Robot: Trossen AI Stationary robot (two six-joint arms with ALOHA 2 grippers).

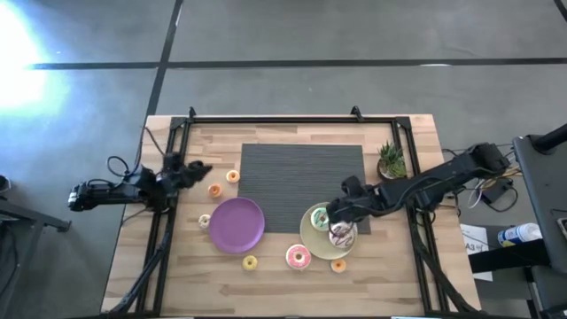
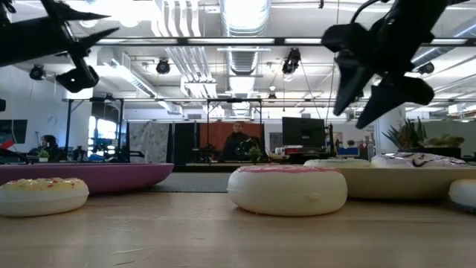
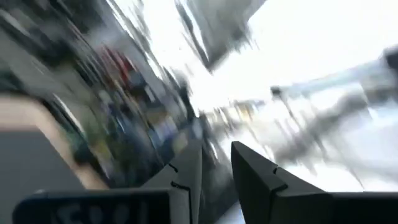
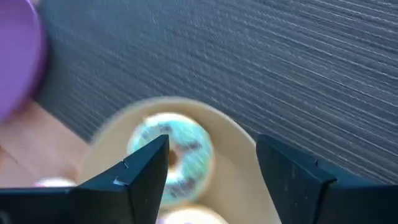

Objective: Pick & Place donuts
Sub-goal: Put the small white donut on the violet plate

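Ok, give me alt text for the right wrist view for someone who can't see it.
The right gripper, fingers open, hovers above a green-white donut lying on the pale-yellow plate. A dark ribbed mat lies beyond, the purple plate's edge alongside.

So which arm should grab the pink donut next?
Probably the right. Its open pincer hovers over the yellow plate, near the pink donut. The left pincer is raised at the table's far left edge.

purple plate (image 1: 236, 224), grey mat (image 1: 301, 186) — potted plant (image 1: 391, 161)

No text (labels, numbers, signs) is legible anywhere, except 'A3' on a paper sign in the high view.
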